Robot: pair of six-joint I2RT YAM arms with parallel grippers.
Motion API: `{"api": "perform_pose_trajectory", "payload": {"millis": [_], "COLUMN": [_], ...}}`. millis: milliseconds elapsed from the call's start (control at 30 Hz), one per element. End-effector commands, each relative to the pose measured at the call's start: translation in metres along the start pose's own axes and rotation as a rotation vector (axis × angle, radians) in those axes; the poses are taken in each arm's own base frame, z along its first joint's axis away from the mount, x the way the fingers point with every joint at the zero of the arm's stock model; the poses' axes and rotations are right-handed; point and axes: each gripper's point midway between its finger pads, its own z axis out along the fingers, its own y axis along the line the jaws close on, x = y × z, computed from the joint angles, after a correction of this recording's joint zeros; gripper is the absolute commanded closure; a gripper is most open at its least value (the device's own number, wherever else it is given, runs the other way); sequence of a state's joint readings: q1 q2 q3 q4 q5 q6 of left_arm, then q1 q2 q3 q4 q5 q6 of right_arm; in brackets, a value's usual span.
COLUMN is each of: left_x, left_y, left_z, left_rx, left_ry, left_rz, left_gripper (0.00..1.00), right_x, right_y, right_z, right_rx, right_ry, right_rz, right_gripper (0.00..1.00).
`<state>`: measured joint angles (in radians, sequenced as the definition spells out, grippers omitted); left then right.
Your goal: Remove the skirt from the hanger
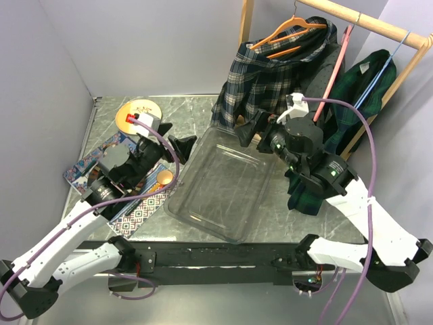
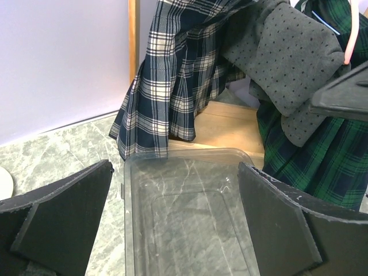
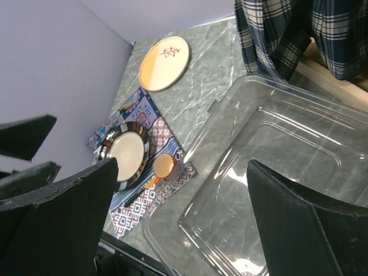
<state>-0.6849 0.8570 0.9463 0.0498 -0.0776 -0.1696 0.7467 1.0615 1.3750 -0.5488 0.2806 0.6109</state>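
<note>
Risk: pull too hard on dark blue and white checked skirt, and orange plastic hanger may slip off wooden rail.
Risk: grab wrong cloth. Grey dotted cloth and green checked cloth hang right beside skirt.
Skirt on hanger at back, hem just behind clear plastic tub.
Right gripper over tub's far end, near skirt hem, jaws wide apart, holds nothing.
Left gripper at tub's left side, points at skirt, jaws wide apart, holds nothing.
</note>
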Motion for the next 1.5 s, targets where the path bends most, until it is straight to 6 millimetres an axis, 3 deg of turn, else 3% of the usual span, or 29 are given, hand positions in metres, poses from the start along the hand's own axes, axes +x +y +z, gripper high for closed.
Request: {"api": "perform_pose_trajectory", "payload": {"millis": [0,133,200,233,267,300,333,367,433,467,500,533,567,600,667,733,800,833,900,933,1000,1067,1100,1233,1467], "left_x": [-0.015,-0.017,-0.015,-0.014,-0.011,-0.011,-0.012,-0.011,-0.009,-0.008,-0.008,-0.006,-0.004,-0.003,-0.003,-0.005,-0.008,-0.008,-0.009,-0.008,-0.008,-0.008,-0.009,-0.017,-0.015], "left_y": [-0.001,0.002,0.003,0.002,0.003,0.002,0.001,0.0,0.0,0.0,0.0,0.0,0.0,-0.001,-0.002,-0.003,-0.004,-0.006,-0.007,-0.008,-0.009,-0.009,-0.011,-0.011,-0.012], "left_z": [-0.001,-0.003,-0.002,-0.001,0.0,0.001,0.001,0.001,0.002,0.002,0.003,0.004,0.005,0.006,0.006,0.005,0.002,0.002,0.002,0.002,0.003,0.003,0.002,-0.004,-0.004], "left_rx": [-0.003,-0.016,-0.021,-0.019,-0.019,-0.014,-0.011,-0.009,-0.005,-0.007,-0.007,-0.007,-0.006,-0.004,0.001,0.004,0.008,0.016,0.024,0.028,0.031,0.031,0.039,0.039,0.047], "left_ry": [-0.055,-0.072,-0.068,-0.065,-0.054,-0.053,-0.051,-0.048,-0.049,-0.048,-0.046,-0.04,-0.032,-0.023,-0.02,-0.026,-0.038,-0.038,-0.039,-0.035,-0.031,-0.025,-0.027,-0.061,-0.06], "left_rz": [0.002,-0.002,0.002,0.002,0.006,0.005,0.005,0.004,0.002,0.002,0.001,0.001,0.002,0.001,0.005,0.006,0.004,0.002,0.001,0.0,0.002,0.001,0.001,0.002,0.003], "left_gripper": [0.03,0.03,0.03,0.03,0.03,0.03,0.03,0.03,0.03,0.03,0.03,0.03,0.03,0.03,0.03,0.03,0.03,0.03,0.03,0.03,0.03,0.03,0.03,0.03,0.03], "right_x": [-0.018,-0.035,-0.057,-0.061,-0.081,-0.089,-0.089,-0.112,-0.126,-0.147,-0.161,-0.156,-0.175,-0.184,-0.189,-0.205,-0.208,-0.22,-0.225,-0.237,-0.236,-0.245,-0.242,-0.235,-0.228], "right_y": [0.002,0.011,0.015,0.015,0.02,0.021,0.022,0.026,0.023,0.031,0.021,0.016,0.023,0.013,0.017,0.018,0.013,0.013,0.006,0.005,-0.005,-0.01,-0.025,-0.052,-0.07], "right_z": [0.0,0.0,0.001,0.01,0.008,0.011,0.026,0.024,0.045,0.046,0.054,0.078,0.076,0.084,0.104,0.113,0.127,0.125,0.141,0.139,0.159,0.162,0.172,0.18,0.202], "right_rx": [0.037,0.029,0.042,0.068,0.068,0.08,0.101,0.092,0.118,0.085,0.099,0.117,0.092,0.107,0.037,-0.039,-0.046,-0.05,-0.034,-0.04,-0.022,0.002,0.068,0.177,0.195], "right_ry": [-0.05,-0.086,-0.155,-0.169,-0.209,-0.223,-0.219,-0.272,-0.308,-0.356,-0.382,-0.349,-0.385,-0.399,-0.392,-0.436,-0.451,-0.483,-0.493,-0.519,-0.51,-0.525,-0.539,-0.571,-0.57], "right_rz": [0.047,0.058,0.063,0.072,0.12,0.133,0.133,0.16,0.17,0.189,0.192,0.187,0.225,0.249,0.326,0.385,0.383,0.381,0.379,0.399,0.418,0.431,0.438,0.461,0.46], "right_gripper": [0.0,0.0,0.0,0.0,0.0,0.0,0.0,0.0,0.0,0.0,0.0,0.0,0.02,0.03,0.11,0.23,0.31,0.35,0.37,0.38,0.38,0.4,0.4,0.38,0.36]}}
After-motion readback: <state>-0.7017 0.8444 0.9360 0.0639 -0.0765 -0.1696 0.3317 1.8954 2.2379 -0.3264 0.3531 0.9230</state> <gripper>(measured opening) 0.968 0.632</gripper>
